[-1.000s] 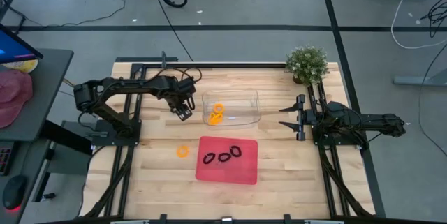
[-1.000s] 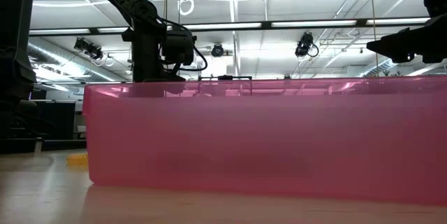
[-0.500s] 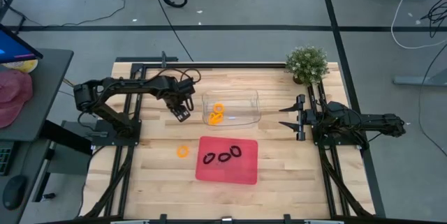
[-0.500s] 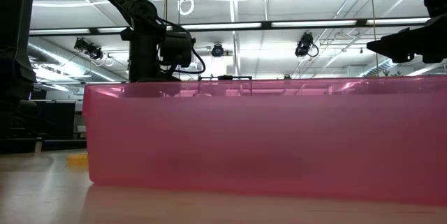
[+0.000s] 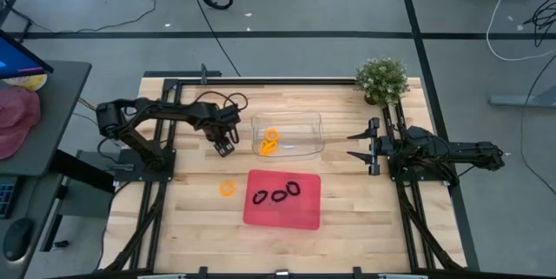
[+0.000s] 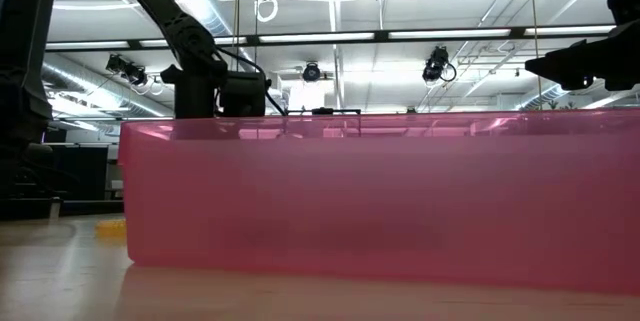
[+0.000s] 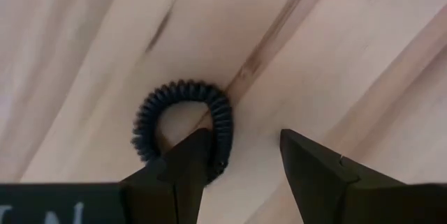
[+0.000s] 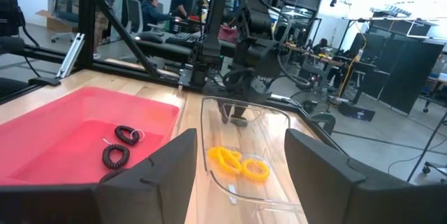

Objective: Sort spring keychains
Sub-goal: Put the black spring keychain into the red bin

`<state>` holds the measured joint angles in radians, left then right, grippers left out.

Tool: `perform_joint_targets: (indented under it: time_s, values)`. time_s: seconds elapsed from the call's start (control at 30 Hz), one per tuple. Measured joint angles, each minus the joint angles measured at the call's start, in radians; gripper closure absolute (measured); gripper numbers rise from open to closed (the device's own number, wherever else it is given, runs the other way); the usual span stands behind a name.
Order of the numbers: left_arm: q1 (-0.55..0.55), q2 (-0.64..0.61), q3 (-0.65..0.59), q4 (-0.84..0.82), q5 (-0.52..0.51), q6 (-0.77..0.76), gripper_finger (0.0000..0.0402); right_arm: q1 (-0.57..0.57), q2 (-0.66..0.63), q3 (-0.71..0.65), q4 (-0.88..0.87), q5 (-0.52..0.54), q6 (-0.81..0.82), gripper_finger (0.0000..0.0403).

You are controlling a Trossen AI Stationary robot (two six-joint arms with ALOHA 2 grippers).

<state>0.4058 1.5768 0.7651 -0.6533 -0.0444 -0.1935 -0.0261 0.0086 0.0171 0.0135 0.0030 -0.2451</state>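
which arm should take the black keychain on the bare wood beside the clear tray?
Left. The left gripper is open right above that black keychain, one finger already at the coil. The right gripper waits on the far side of the clear tray, so it would have to cross over.

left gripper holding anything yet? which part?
Nothing held. Left gripper is open over a black keychain on the table; one finger overlaps its coil.

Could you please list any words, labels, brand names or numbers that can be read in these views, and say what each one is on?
No text can be read in full.
Left gripper: pale marks on its housing, cut off at the picture's edge, unreadable.
Red tray, clear tray, black spring keychain, table: no markings visible.
Background room signs: too small to read.
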Motion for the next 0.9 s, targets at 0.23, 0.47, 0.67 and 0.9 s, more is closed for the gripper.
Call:
perform_joint_targets:
  time_s: [0.23, 0.47, 0.67, 0.9]
  values:
    - [0.009, -0.004, -0.035, 0.047, 0.006, 0.009, 0.0213, 0.000, 0.000, 0.000, 0.000, 0.000, 0.000, 0.0181]
    - [0.009, -0.002, -0.037, 0.040, 0.013, -0.001, 0.0216, 0.000, 0.000, 0.000, 0.000, 0.000, 0.000, 0.0181]
    - [0.011, -0.014, -0.037, 0.016, 0.051, -0.005, 0.0336, 0.000, 0.000, 0.000, 0.000, 0.000, 0.000, 0.0181]
    - [-0.008, -0.204, -0.041, -0.016, 0.060, -0.031, 0.0393, 0.000, 0.000, 0.000, 0.000, 0.000, 0.000, 0.0181]
